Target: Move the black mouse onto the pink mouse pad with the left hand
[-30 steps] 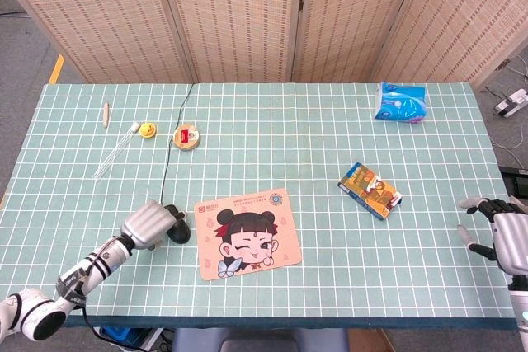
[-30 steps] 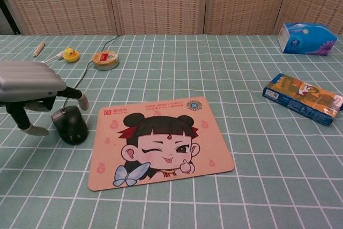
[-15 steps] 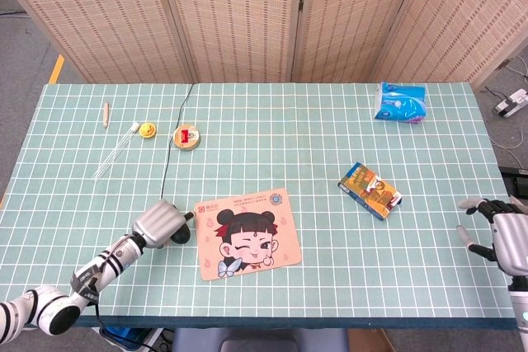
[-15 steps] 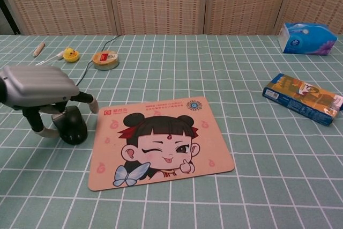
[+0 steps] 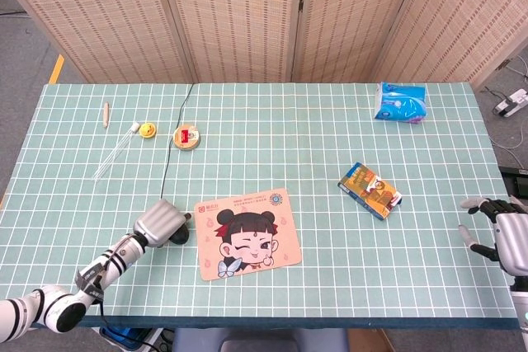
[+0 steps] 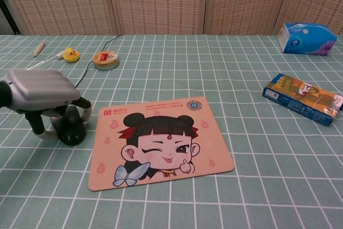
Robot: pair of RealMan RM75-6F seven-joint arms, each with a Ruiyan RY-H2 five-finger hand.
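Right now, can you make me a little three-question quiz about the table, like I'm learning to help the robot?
1. True or false: the black mouse already lies on the pink mouse pad.
2. Which hand is over the mouse: A) left hand, B) right hand, C) neither?
3. Fill in: the blue tissue pack sits at the table's far ______ corner, as the head view shows it.

Key
1. False: it is on the green cloth, just left of the pad.
2. A: its fingers curl down around the mouse.
3. right
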